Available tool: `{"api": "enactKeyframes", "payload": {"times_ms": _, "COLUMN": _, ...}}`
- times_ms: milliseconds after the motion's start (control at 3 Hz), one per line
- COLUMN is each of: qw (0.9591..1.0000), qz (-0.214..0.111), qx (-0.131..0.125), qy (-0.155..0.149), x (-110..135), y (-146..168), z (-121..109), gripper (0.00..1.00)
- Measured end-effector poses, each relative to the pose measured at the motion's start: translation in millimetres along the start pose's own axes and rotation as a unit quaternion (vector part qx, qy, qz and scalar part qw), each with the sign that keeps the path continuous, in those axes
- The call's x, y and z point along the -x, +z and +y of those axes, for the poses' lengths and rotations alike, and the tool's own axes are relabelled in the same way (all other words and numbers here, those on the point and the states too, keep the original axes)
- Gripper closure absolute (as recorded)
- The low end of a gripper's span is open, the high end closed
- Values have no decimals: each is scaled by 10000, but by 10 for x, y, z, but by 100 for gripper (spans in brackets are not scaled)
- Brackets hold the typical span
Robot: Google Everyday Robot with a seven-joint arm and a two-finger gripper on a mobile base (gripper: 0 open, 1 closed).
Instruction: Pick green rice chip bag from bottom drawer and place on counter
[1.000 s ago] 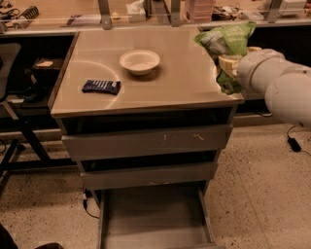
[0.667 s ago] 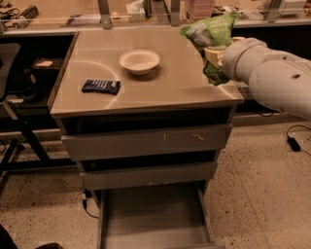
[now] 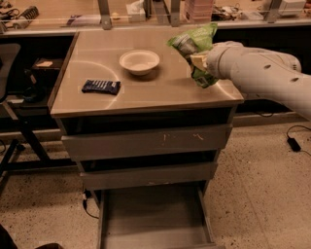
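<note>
The green rice chip bag (image 3: 195, 40) hangs in the air over the right side of the counter (image 3: 160, 90). My gripper (image 3: 198, 62) is shut on the bag's middle, and the white arm reaches in from the right. Part of the bag's lower end pokes out below the fingers near the counter's right edge. The bottom drawer (image 3: 154, 219) stands pulled out at the foot of the cabinet, and its tray shows nothing inside.
A white bowl (image 3: 139, 62) sits on the counter's middle, left of the bag. A dark blue snack packet (image 3: 101, 86) lies near the counter's front left. Behind runs a cluttered workbench (image 3: 73, 12). A chair base (image 3: 19, 141) stands to the left.
The arm has carried the bag leftward, further over the counter and nearer the bowl. Bowl, packet and drawer have not moved.
</note>
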State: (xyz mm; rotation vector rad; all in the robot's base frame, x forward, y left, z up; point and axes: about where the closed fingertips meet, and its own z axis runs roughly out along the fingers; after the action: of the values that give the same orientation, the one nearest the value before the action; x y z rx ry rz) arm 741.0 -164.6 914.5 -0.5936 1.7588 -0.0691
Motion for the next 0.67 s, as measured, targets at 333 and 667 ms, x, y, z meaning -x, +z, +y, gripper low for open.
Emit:
{"api": "enactKeyframes", "payload": {"times_ms": 333, "qw": 9992, "qz": 224, "qx": 321, "qy": 24, "x": -220, "y": 204, "z": 136, "gripper": 100}}
{"api": "enactKeyframes", "payload": {"times_ms": 667, "qw": 9973, "qz": 394, "qx": 615, "qy": 70, "x": -420, "y": 276, "z": 261, "gripper": 100}}
